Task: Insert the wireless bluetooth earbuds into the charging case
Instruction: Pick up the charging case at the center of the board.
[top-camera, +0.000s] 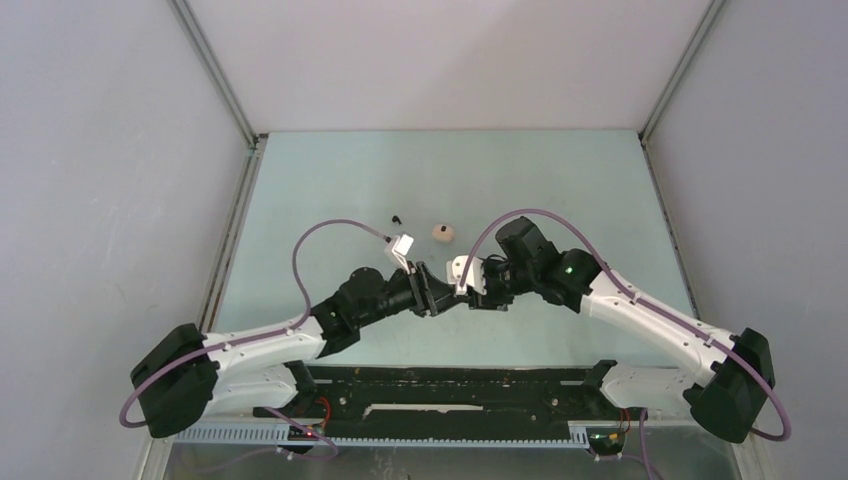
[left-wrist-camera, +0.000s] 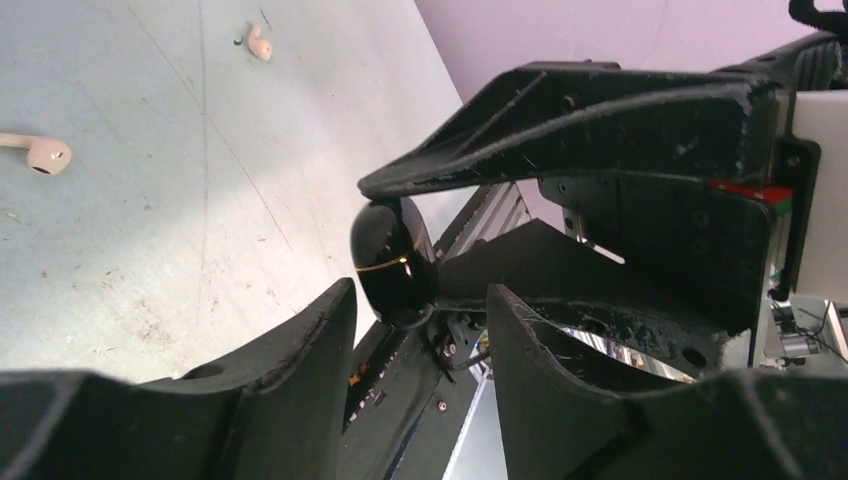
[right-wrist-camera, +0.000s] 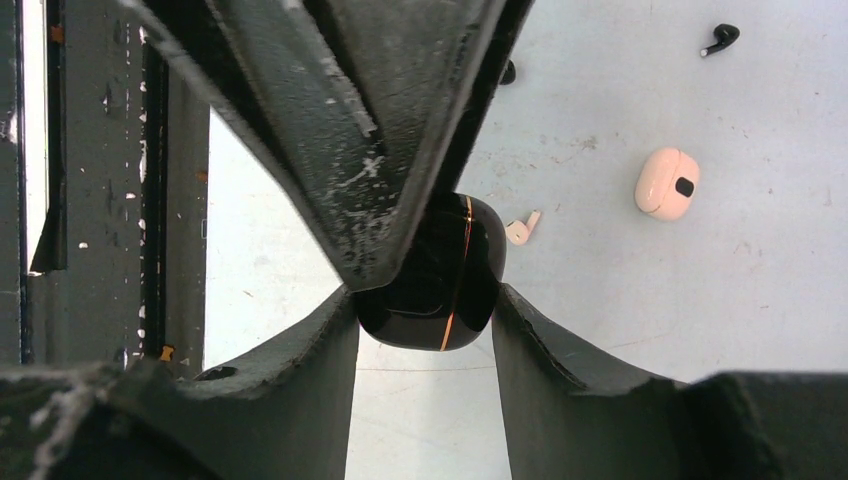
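A glossy black charging case (right-wrist-camera: 440, 270) with a thin gold seam is pinched between my right gripper's (right-wrist-camera: 425, 310) fingertips, held above the table. In the left wrist view the same case (left-wrist-camera: 392, 262) sits just past my left gripper's (left-wrist-camera: 420, 300) tips. The left jaws stand apart and do not grip it. The two grippers meet tip to tip at mid table (top-camera: 447, 285). Loose earbuds lie on the table: a beige-pink one (right-wrist-camera: 520, 230), a black one (right-wrist-camera: 722, 38), and two beige-pink ones in the left wrist view (left-wrist-camera: 40, 152) (left-wrist-camera: 259, 42).
A closed beige-pink pebble-shaped case (top-camera: 443, 232) lies just behind the grippers, also in the right wrist view (right-wrist-camera: 667, 183). A black earbud (top-camera: 397, 218) lies to its left. A black rail (top-camera: 450, 385) runs along the near edge. Grey walls enclose the table.
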